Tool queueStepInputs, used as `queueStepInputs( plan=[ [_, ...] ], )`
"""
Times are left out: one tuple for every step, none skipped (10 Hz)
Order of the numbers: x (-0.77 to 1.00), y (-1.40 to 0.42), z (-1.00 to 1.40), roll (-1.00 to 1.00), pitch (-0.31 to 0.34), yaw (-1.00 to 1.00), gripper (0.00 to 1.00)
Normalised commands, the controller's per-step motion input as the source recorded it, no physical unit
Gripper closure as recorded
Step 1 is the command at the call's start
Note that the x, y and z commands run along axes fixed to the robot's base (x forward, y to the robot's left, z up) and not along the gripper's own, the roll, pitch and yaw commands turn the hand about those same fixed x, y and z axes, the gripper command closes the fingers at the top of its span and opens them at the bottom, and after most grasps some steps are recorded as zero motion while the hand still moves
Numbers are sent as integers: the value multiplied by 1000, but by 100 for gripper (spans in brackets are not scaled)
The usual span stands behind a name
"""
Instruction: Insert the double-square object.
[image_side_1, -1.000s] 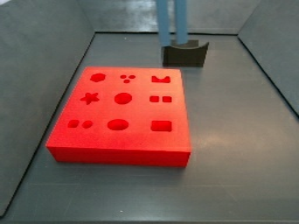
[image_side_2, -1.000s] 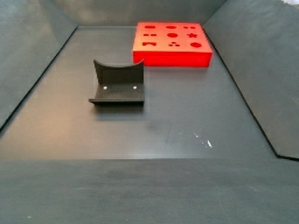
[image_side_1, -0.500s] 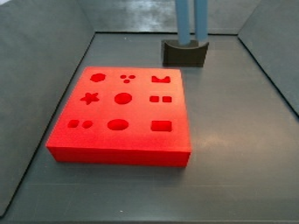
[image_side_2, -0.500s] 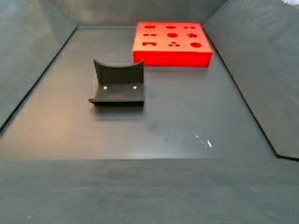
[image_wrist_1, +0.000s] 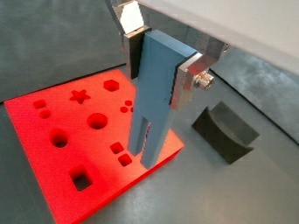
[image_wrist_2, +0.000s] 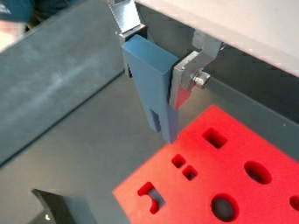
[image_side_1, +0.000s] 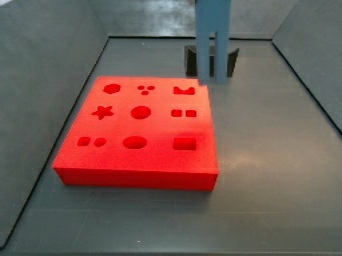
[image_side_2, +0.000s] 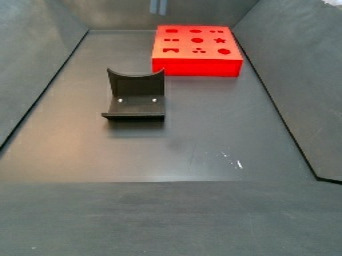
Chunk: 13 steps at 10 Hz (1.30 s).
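My gripper (image_wrist_1: 163, 51) is shut on the double-square object (image_wrist_1: 156, 92), a tall blue-grey peg of two parallel bars, and holds it upright. Both wrist views show the silver fingers (image_wrist_2: 186, 73) clamped on its upper end (image_wrist_2: 149, 79). In a side view the peg (image_side_1: 214, 40) hangs with its forked end near the far right edge of the red board (image_side_1: 134, 150), in front of the fixture (image_side_1: 230, 62). The gripper itself is above that frame. The board's pair of small square holes (image_side_1: 185, 114) lies nearer than the peg's tip. The board also shows in both wrist views (image_wrist_1: 65, 131) (image_wrist_2: 233, 179).
The dark fixture stands on the grey floor beside the board (image_side_2: 198, 48), and shows in a side view (image_side_2: 134, 96) and in both wrist views (image_wrist_1: 225, 131) (image_wrist_2: 52, 206). Sloping grey walls (image_side_1: 54, 70) enclose the floor on all sides.
The peg has come down and moved towards the board: its forked end was above the fixture and now hangs lower, at the board's far right edge.
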Motion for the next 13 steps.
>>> queueStepInputs(
  plan=[
    [0,-89,-183,0,53,126,100],
    [0,0,-294,-6,17,0,100],
    [0,3,-680,0,250,-109,100],
    [3,6,-594,46,267,-200,100],
    [0,0,-351,77,149,-223,100],
    [0,0,0,4,0,0,100],
    [-189,123,-180,64,0,-166,100],
    [-503,180,-123,54,0,-497,100],
    [0,0,0,14,0,0,100],
    [0,0,-54,0,0,0,100],
    [0,-46,-143,0,0,0,100],
    [0,-26,-134,21,0,0,100],
    [0,0,-26,0,0,0,100]
  ],
)
